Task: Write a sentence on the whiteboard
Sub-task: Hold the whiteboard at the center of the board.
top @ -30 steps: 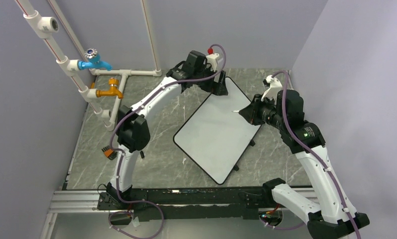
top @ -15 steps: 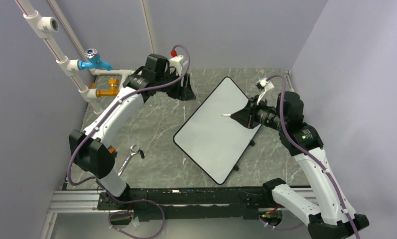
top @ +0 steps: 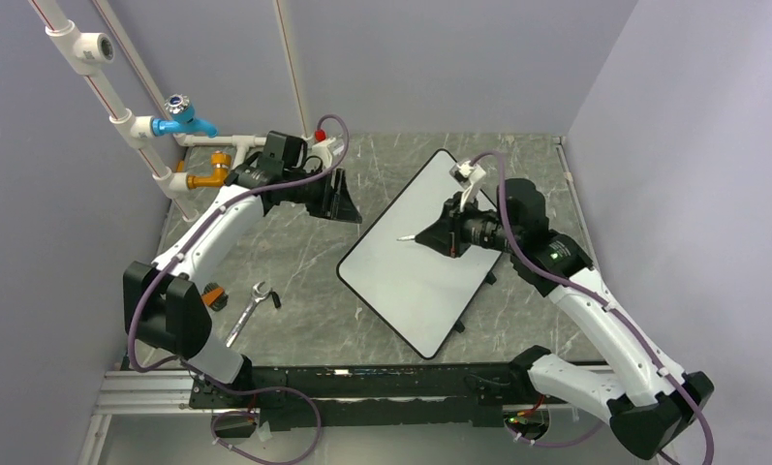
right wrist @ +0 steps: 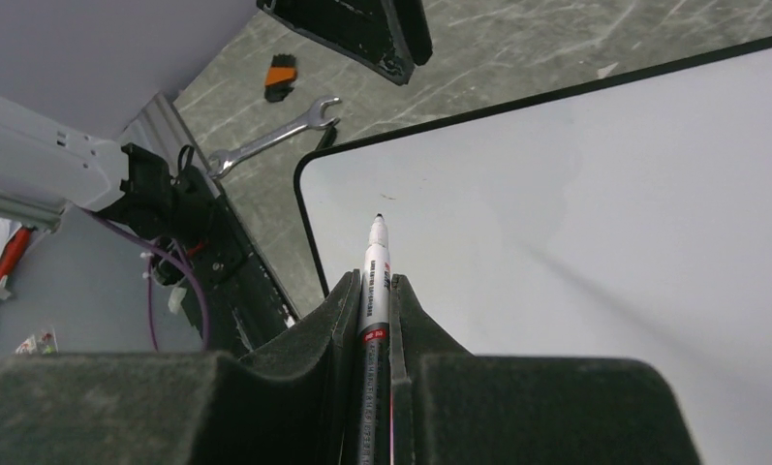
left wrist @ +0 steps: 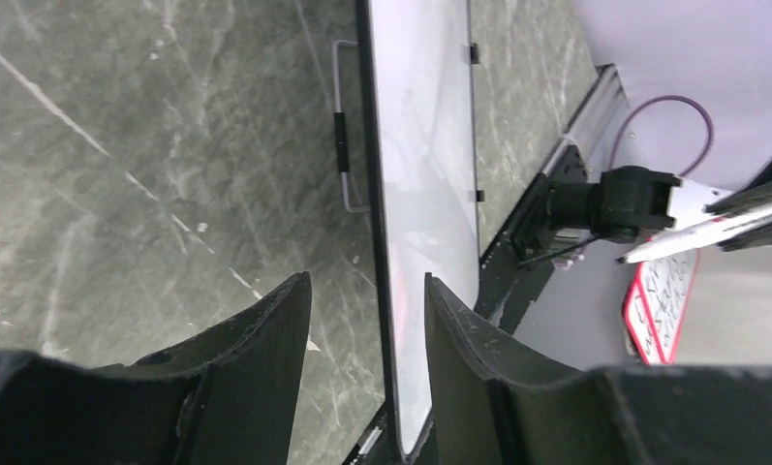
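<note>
**Figure. Start of the writing step; both arms at the whiteboard.**

The whiteboard (top: 422, 263) lies on the grey marble tabletop (top: 294, 262), right of centre. It is turned on the diagonal, with one corner far and one corner near. Its face is blank in all three views, so none of the sentence is written yet.

The right hand (top: 428, 235) is closed on a marker (top: 408, 237), which is clamped between its padded fingers with the uncapped tip pointing left. In the right wrist view the tip sits over the left part of the board, near its left corner. Whether the tip touches the surface cannot be told.

The left hand (top: 344, 201) hangs just beside the board's far-left edge. Its fingers (left wrist: 265, 329) are parted and hold nothing. In the left wrist view the board's rim shows through the gap between them, some way beyond.

A wrench (top: 249, 310) lies on the tabletop to the near left, well apart from the board. Blue (top: 182, 119) and yellow (top: 213, 178) taps stand on the pipe frame at the far left.

*Step in hand:* judged to be placing the marker for the first letter.

*Next move:* this calls for the tip to meet the board lightly and then make short, steady strokes. The board stands on small feet and may slide under sideways pressure, so the left hand would probably need to steady its edge. The lines should start far enough along to leave room for the whole sentence.
</note>
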### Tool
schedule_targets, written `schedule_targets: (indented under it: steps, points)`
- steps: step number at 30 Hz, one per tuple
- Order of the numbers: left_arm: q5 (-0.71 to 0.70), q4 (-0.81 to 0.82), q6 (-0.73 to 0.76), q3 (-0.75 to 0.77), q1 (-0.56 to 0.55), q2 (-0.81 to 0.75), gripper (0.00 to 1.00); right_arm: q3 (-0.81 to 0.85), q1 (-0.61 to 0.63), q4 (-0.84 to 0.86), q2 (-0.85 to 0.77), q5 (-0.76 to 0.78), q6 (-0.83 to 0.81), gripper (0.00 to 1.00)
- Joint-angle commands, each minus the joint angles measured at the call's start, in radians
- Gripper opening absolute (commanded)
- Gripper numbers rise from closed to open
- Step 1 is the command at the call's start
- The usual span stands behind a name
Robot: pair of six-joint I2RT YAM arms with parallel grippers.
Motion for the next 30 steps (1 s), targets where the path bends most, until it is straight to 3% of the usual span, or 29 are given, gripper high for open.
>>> schedule_targets:
  steps: [1, 16, 26, 30]
  points:
    - [0.122, 0.074, -0.017, -0.055, 0.003, -0.068, 0.50, 0.027, 0.056, 0.077, 0.024, 0.054, -0.020, 0.00]
    - [0.233, 0.199, -0.126, -0.171, 0.004, -0.022, 0.40, -0.017, 0.180, 0.155, 0.052, 0.203, 0.006, 0.00]
    - [0.298, 0.274, -0.189, -0.226, -0.002, 0.008, 0.36, 0.001, 0.240, 0.119, 0.071, 0.263, 0.001, 0.00]
    - [0.322, 0.277, -0.192, -0.232, -0.014, 0.013, 0.30, -0.005, 0.242, 0.105, 0.064, 0.247, -0.024, 0.00]
